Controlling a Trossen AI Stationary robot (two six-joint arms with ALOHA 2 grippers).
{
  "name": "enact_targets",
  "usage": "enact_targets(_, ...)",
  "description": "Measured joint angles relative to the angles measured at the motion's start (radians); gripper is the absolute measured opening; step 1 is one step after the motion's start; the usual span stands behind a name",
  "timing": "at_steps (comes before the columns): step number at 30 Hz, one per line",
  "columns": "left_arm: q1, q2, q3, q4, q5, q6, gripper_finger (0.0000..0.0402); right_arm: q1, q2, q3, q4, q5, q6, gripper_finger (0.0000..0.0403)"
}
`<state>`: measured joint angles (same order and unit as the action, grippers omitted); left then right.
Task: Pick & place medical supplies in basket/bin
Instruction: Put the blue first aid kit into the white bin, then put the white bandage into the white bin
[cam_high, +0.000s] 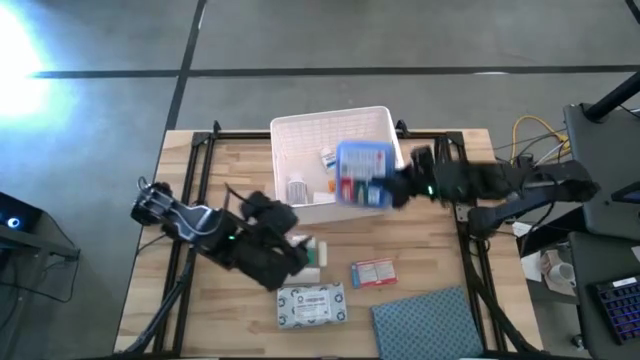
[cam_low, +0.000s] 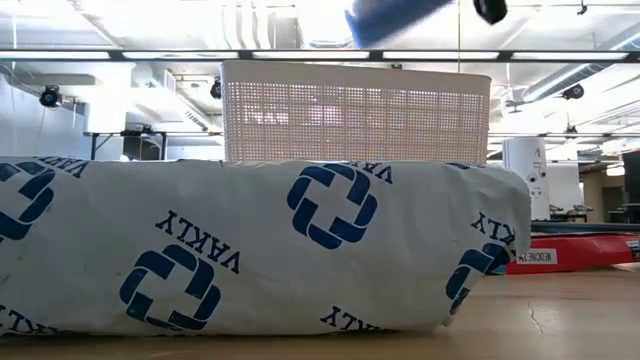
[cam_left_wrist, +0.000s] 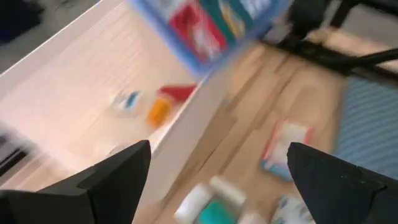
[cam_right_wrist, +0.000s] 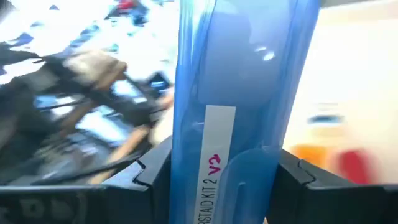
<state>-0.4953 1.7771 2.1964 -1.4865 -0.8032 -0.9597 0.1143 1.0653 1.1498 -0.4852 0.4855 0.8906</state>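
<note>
The white lattice basket (cam_high: 310, 135) stands at the table's far middle. Inside it lie an orange vial (cam_left_wrist: 158, 112), a red tube (cam_left_wrist: 177, 92) and small white items (cam_high: 297, 190). My right gripper (cam_high: 400, 185) is shut on a blue clear-plastic kit case (cam_high: 362, 175), held in the air over the basket's right near corner. My left gripper (cam_left_wrist: 217, 180) hovers open over the table just near of the basket, above a white roll (cam_left_wrist: 217, 186). A white printed packet (cam_high: 312, 305) and a red-white box (cam_high: 374, 272) lie flat on the wood. My right gripper pinches the blue kit case between its two fingers (cam_right_wrist: 152, 171), which sit on the case's two broad faces at the end nearest the table's right (cam_right_wrist: 236, 168). The fingers come level from the table's right. The case is lifted clear, above the basket rim (cam_low: 400, 20).
A blue-grey textured cloth (cam_high: 430, 320) lies at the near right corner. In the low view the printed packet (cam_low: 250, 250) fills the foreground, with the basket (cam_low: 355, 110) behind it and the red-white box (cam_low: 570, 255) at the right. Bare wood (cam_high: 230, 170) lies left of the basket.
</note>
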Motion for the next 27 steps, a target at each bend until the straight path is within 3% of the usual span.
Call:
enact_targets(2,-0.012,0.0,0.008,-0.102,0.0,-0.097,0.0354,-0.115,0.037,0.054,-0.076,-0.073,-0.02,0.0168)
enact_targets(8,-0.011,-0.079,-0.154,-0.09,0.029,-0.135,0.0354,-0.408,0.222,0.16,-0.111,-0.388,-0.112,0.0169)
enact_targets(15,0.066,-0.277,-0.563,-0.005,0.147,-0.381,0.0354,-0.477,0.42,0.315,-0.248,-0.385,-0.262,0.0228)
enact_targets(19,0.1,-0.399,-0.832,0.286,0.23,-0.383,0.0354,-0.458,0.459,0.384,-0.268,-0.383,-0.346,0.0284)
enact_targets(24,0.122,-0.52,-1.156,0.727,0.403,-0.236,0.0354,-0.413,0.445,0.432,-0.286,-0.381,-0.428,0.0339)
enact_targets(27,0.121,-0.558,-1.313,0.928,0.428,-0.114,0.0354,-0.372,0.403,0.436,-0.315,-0.38,-0.458,0.0356)
